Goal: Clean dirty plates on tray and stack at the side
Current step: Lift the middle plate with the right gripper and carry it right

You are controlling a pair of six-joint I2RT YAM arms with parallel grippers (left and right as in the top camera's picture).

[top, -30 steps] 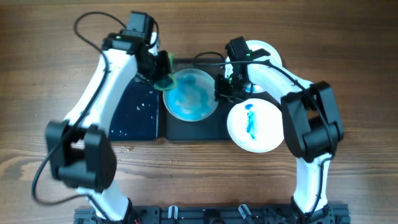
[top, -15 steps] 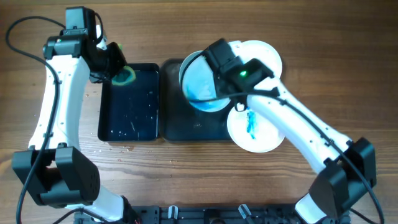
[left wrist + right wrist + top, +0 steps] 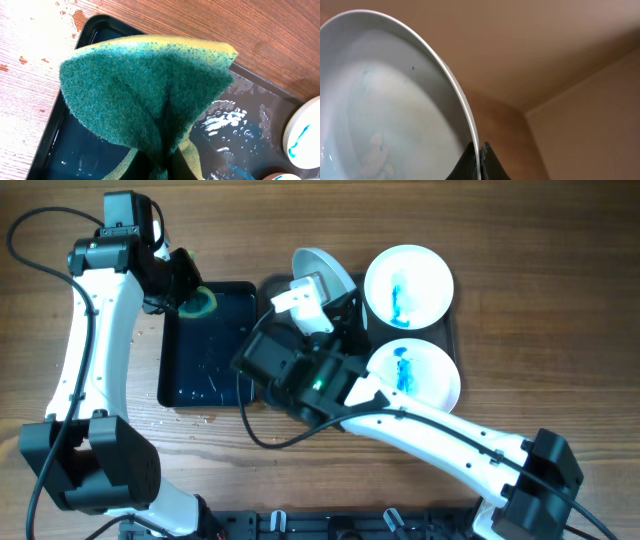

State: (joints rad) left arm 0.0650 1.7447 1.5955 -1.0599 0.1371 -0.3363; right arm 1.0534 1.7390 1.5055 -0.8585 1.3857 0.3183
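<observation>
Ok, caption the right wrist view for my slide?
Right fingers pinch the rim of a white plate with faint blue residue inside.

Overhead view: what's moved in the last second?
The left gripper carried the sponge off the plate and left, over the water tray. The right gripper, shut on that plate, lifted it clear and tipped it onto its edge. The upper stained plate and lower stained plate stayed put.

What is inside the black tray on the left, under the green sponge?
Water drops lie on the wet floor of the tray. The sponge, pinched in the left tool, covers the tray's far corner, so that part is hidden.
</observation>
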